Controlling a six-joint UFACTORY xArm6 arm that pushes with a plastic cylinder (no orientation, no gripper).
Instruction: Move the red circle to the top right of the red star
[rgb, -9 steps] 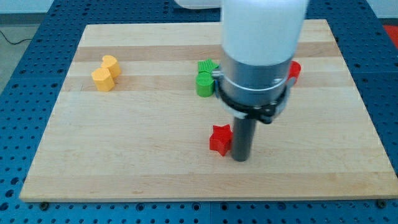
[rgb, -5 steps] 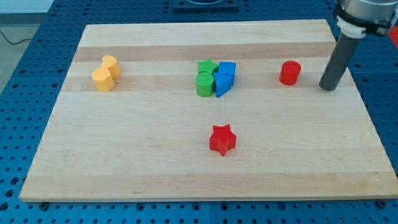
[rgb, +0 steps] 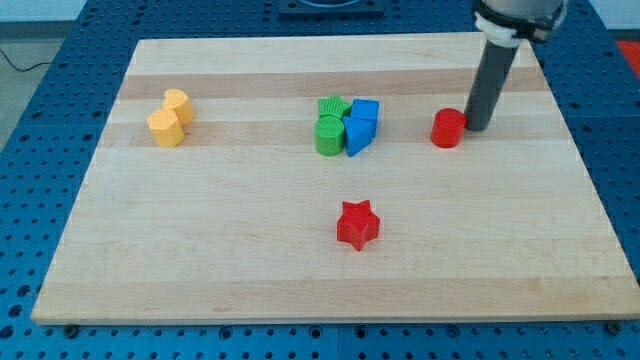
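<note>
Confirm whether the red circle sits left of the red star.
No: the red circle lies up and right of the red star.

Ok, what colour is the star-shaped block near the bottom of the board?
The star is red, shown clearly in the camera view.

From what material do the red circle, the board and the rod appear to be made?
Red circle: probably plastic, matte, with an even, saturated colour. Board: light wood, with visible grain and plank stripes. Rod ending in my tip, beside the circle: dark and smooth, possibly metal or plastic; I cannot tell which.
</note>
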